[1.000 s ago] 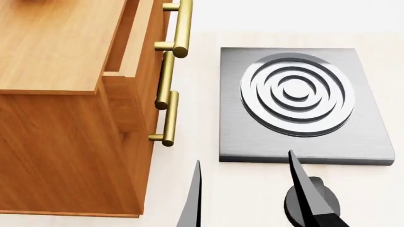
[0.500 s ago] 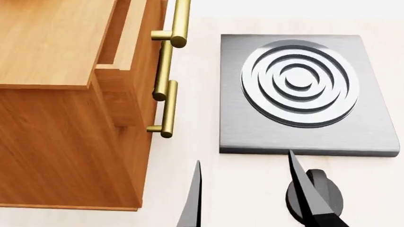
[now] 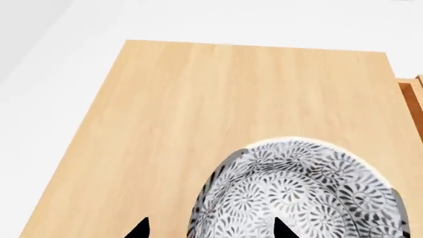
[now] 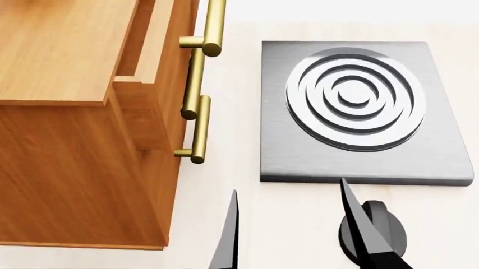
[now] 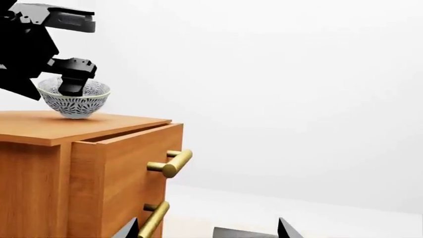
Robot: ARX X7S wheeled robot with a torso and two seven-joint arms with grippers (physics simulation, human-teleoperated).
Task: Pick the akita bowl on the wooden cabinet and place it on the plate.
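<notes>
The akita bowl (image 3: 297, 193), white with a grey-black pattern, stands on the top of the wooden cabinet (image 3: 198, 99). My left gripper (image 3: 211, 229) is open and straddles the bowl's rim, one tip outside the wall and the other inside. From the right wrist view the bowl (image 5: 74, 105) rests on the cabinet (image 5: 39, 129) with a black finger (image 5: 73, 82) reaching into it. My right gripper (image 4: 292, 235) is open and holds nothing, high over the counter beside the cabinet (image 4: 53, 50). The plate is out of view.
A grey stove slab with a ringed burner (image 4: 355, 98) lies right of the cabinet, and a dark knob (image 4: 372, 232) sits near my right fingertip. Brass bar handles (image 4: 198, 129) stick out from the cabinet drawers; the top drawer stands slightly ajar.
The head view shifted a little between one second and half a second ago, the scene sliding upward. Since then nothing has visibly moved.
</notes>
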